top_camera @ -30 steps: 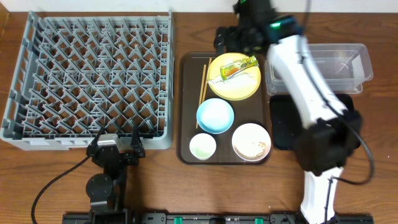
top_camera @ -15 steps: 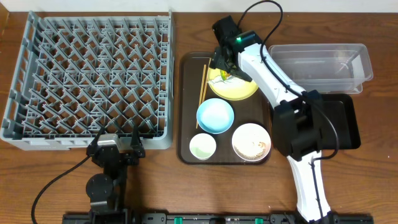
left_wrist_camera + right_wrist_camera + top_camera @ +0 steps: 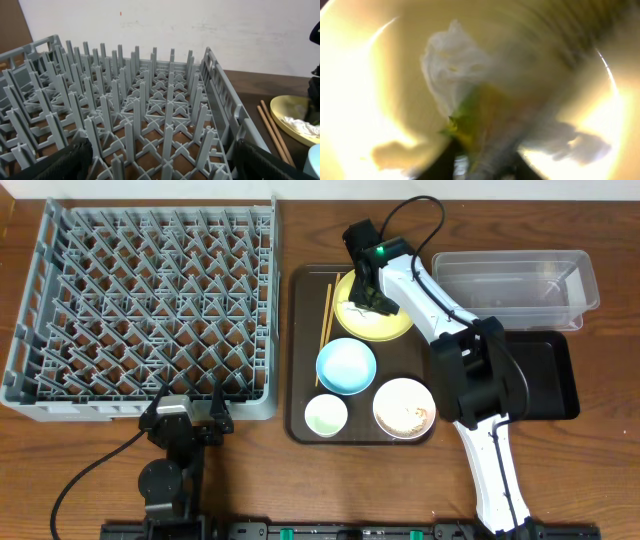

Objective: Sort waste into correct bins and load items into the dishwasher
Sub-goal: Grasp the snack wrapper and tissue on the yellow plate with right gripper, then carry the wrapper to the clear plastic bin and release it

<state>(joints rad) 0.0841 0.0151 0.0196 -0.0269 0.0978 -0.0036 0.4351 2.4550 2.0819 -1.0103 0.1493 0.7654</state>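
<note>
Jaws of the right gripper [image 3: 372,298] are pressed low over the yellow plate [image 3: 392,330], at its middle. The right wrist view is smeared with blur, so I cannot tell whether they are parted or closed. That view does show the green-and-yellow wrapper [image 3: 472,110] directly ahead of the fingers, with the crumpled white tissue [image 3: 447,62] touching it just beyond. Both pieces of waste lie on the plate. The arm appears to be low here to take the wrapper first, judging by the close framing.

The plate sits at the far end of the brown serving tray [image 3: 300,395]. The chopsticks [image 3: 325,315] lie just left of it, along the tray's edge. Nearer the robot on the same tray are the light blue bowl [image 3: 346,366], the small white cup [image 3: 326,416] and the white bowl [image 3: 404,408], which seems to hold food specks.

To the right of the serving tray sit the clear tub [image 3: 515,285] and the black tray [image 3: 548,380], close enough for a short carry from the plate. No waste is visible in either one.

To the left stands the grey dish rack [image 3: 140,310], holding no dishes. The left gripper [image 3: 188,404] rests at its near edge, jaws spread wide and holding nothing, out of the other arm's way.
</note>
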